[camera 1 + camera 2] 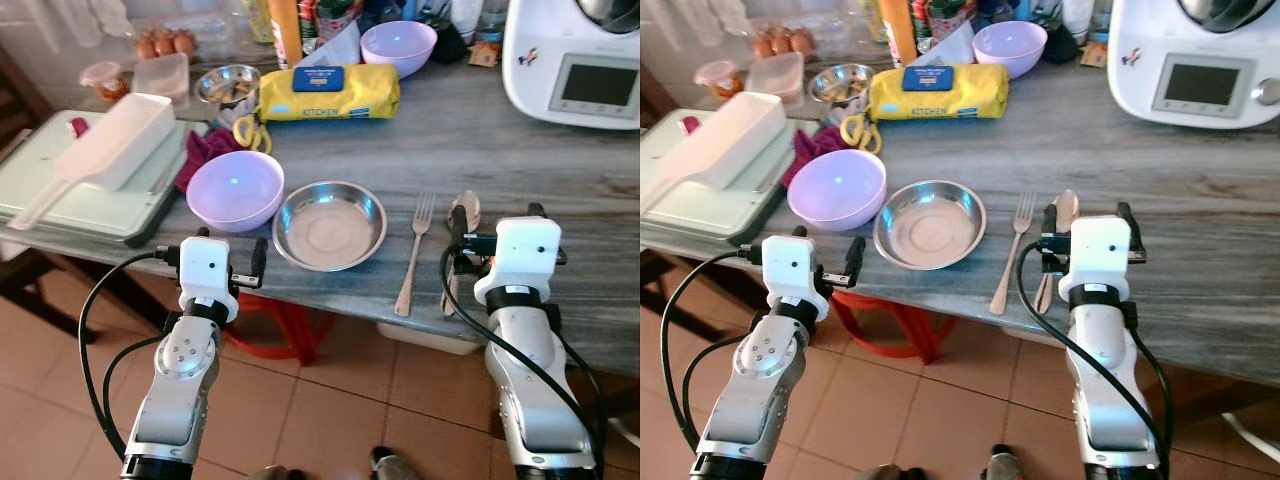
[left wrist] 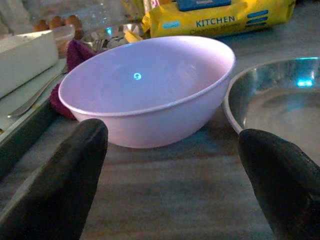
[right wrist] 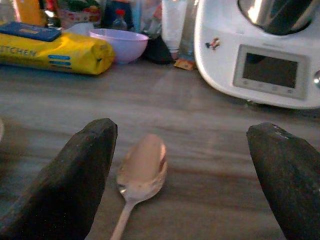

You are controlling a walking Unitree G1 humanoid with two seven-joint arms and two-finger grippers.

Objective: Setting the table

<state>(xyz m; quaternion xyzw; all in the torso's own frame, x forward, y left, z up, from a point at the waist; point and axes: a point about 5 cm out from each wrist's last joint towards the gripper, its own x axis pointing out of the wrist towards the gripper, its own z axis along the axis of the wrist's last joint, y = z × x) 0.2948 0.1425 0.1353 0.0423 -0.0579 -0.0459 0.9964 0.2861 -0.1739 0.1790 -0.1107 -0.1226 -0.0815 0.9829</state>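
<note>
The right hand (image 1: 496, 243) hung open over the thin metal spoon (image 1: 461, 232), which lay on the grey bench (image 1: 560, 170) just beside the metal fork (image 1: 413, 250). The open left hand (image 1: 228, 268) faced the lilac plastic bowl (image 1: 235, 188). The spoon looked light, stiff and slippery; I would pinch its handle.

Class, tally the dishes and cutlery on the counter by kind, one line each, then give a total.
Lilac bowls: 2
Steel dishes: 2
Forks: 1
Spoons: 1
Other cutlery: 1
Total: 7
</note>
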